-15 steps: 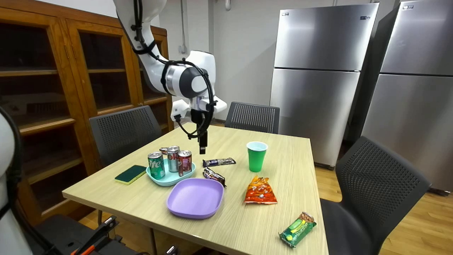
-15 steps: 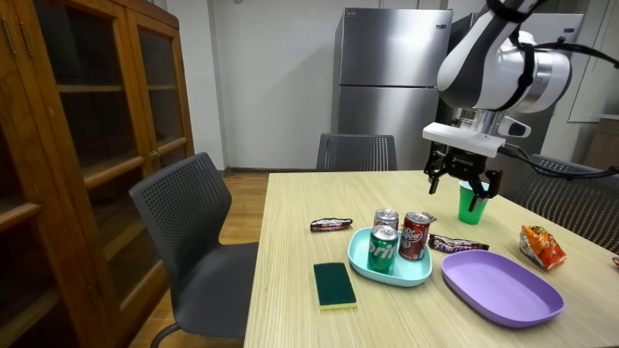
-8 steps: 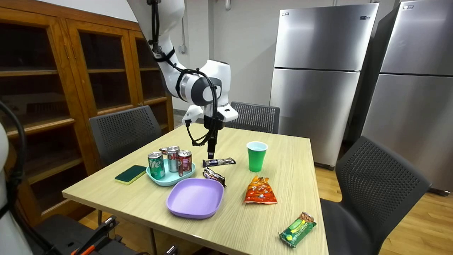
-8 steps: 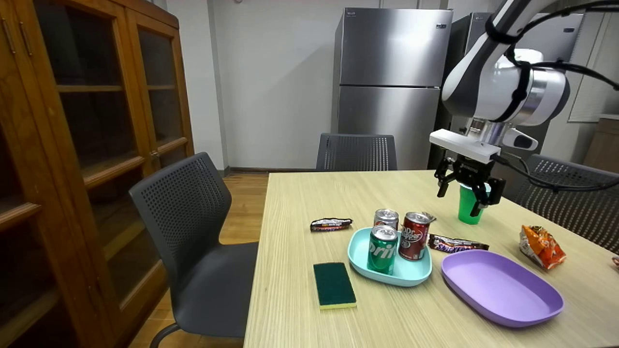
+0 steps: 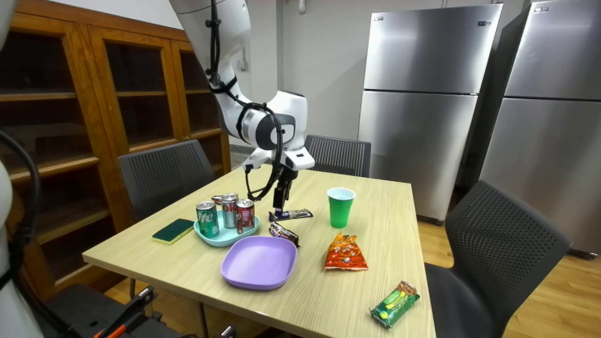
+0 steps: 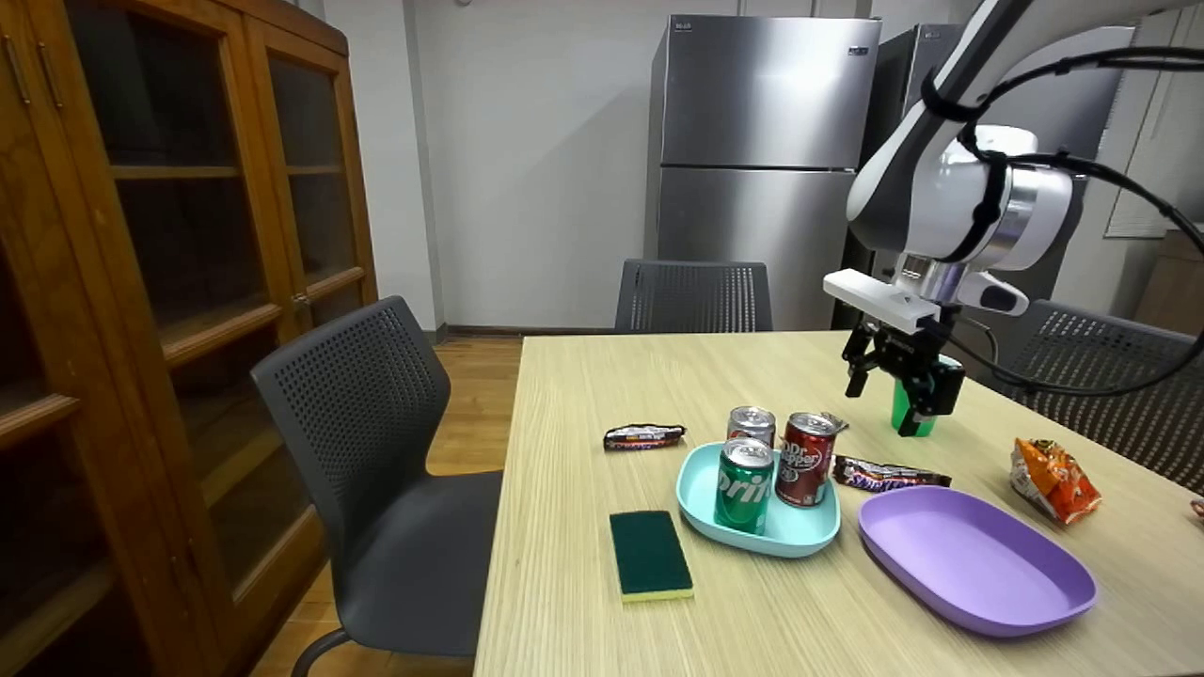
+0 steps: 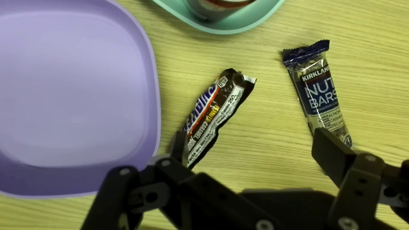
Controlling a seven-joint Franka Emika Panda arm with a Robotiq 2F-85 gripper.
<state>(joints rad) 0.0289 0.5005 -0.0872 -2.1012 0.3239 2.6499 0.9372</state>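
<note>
Left to right, in an exterior view: brown wooden glass-doored cabinet [image 5: 91, 94], dark grey perforated-back chair [image 5: 164, 173]. On my pale wood-grain table [image 5: 385, 202]: rectangular green-and-yellow sponge [image 5: 173, 231], just beside a shallow turquoise plastic tray [image 6: 800, 525]. Tray bears three metal soda cans: green Sprite can [image 6: 745, 489], silver can [image 5: 229, 212], dark red Dr Pepper can [image 6: 805, 461]. Small dark-wrapped bar [image 6: 644, 437] lies past them. Next, shallow purple plastic plate [image 5: 259, 263].

Then my black two-finger gripper [image 7: 254, 143], pointing down low over the table, jaws spread wide. Wrist view: brown-wrapped Snickers bar [image 7: 215, 115] just right of the plate, angled, lower end partly behind the left-side fingertip [image 7: 182, 145]. Right of that, clear-and-navy Kirkland nut bar [image 7: 318, 89], flat on the table, lower end partly behind the right-side fingertip [image 7: 332, 153]. Neither finger touches a bar.

Further right, in an exterior view: upright green cup [image 5: 340, 209], pale blue inside; crinkled orange-red snack bag [image 5: 345, 253], nearer the camera; green foil packet [image 5: 395, 305] near the table edge; another dark grey chair [image 5: 504, 244]; two stainless-steel fridges [image 5: 422, 122].
</note>
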